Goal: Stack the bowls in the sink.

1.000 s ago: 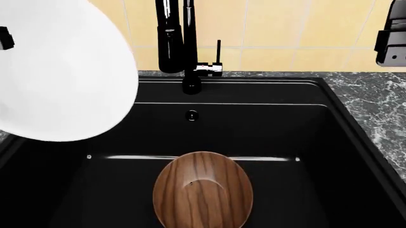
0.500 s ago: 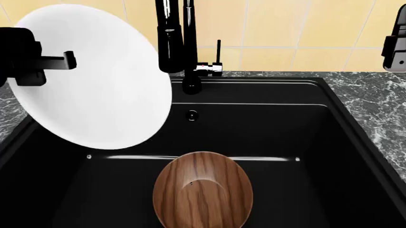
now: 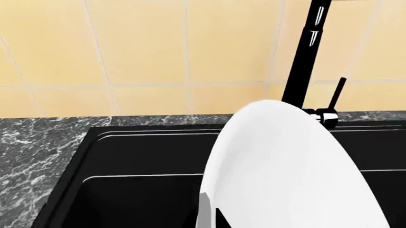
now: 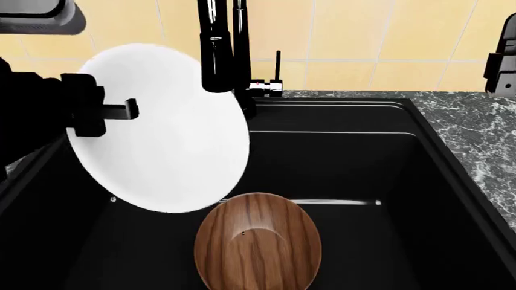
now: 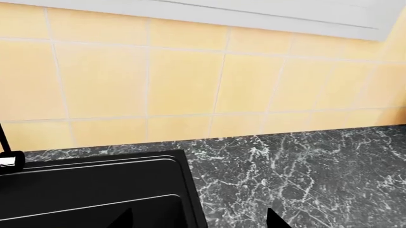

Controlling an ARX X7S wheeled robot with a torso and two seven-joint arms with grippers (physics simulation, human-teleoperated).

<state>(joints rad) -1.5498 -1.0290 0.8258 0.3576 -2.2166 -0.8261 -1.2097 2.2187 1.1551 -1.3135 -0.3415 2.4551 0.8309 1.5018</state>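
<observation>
My left gripper [image 4: 121, 110], at the head view's left edge, is clamped on the rim of the tilted white bowl [image 4: 173, 136]. The brown bowl [image 4: 258, 241] rests bottom centre in the sink [image 4: 354, 157]. My right gripper [image 4: 501, 57], upper right: closure indeterminate.

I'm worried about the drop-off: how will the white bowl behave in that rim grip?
The white bowl looks rigid and glossy, so it may slip or swing: the left gripper pinches only its rim and it hangs tilted. Wide and shallow, it should settle rather than roll once lowered near the brown bowl.
</observation>
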